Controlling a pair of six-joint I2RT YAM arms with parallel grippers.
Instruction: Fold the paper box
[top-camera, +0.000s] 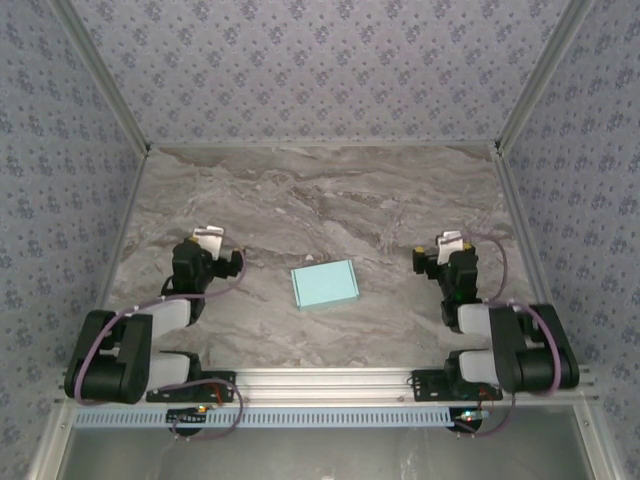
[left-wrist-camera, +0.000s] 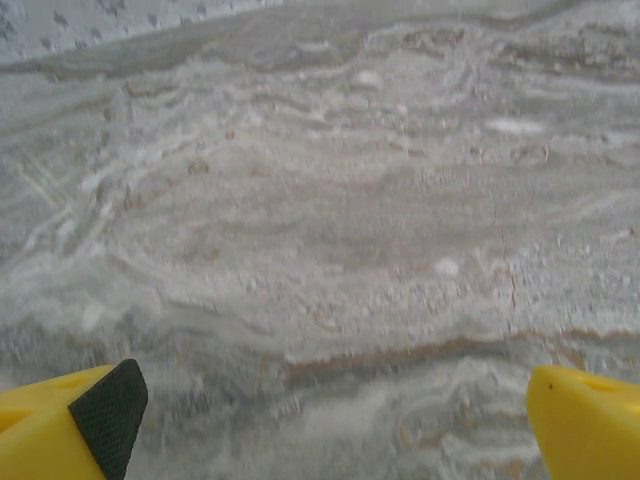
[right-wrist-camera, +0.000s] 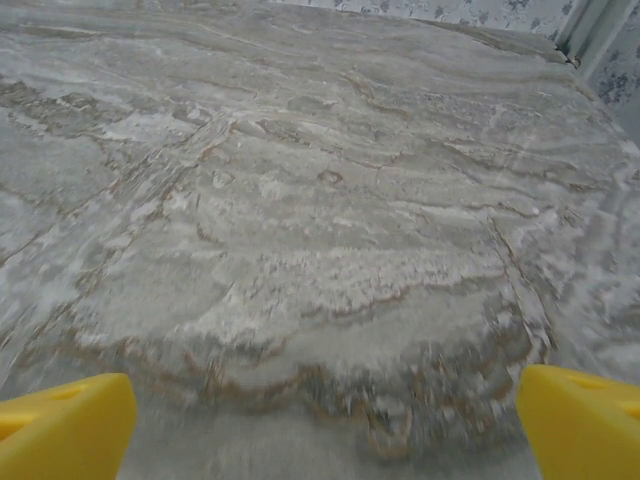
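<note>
One paper box (top-camera: 325, 285), pale aqua, flat and rectangular, on the grey marble-patterned worktop (top-camera: 330, 190). Lies about midway between the left and right edges, closer to the near edge than the far one, turned slightly askew to those edges. Touches neither gripper; sits well apart from both.

Left gripper (top-camera: 208, 240) near the left edge, a little beyond the box, jaws spread wide with nothing between them. From the left wrist camera: two yellow fingers (left-wrist-camera: 590, 420) at the bottom corners, a black pad (left-wrist-camera: 108, 415) on the left one, bare marbled surface across the gap.

Right gripper (top-camera: 450, 243) near the right edge, likewise spread wide and holding nothing. From the right wrist camera: yellow fingertips (right-wrist-camera: 70, 430) at the bottom corners, bare worktop between, and the far right corner with patterned wall (right-wrist-camera: 470, 10) at the top right.
</note>
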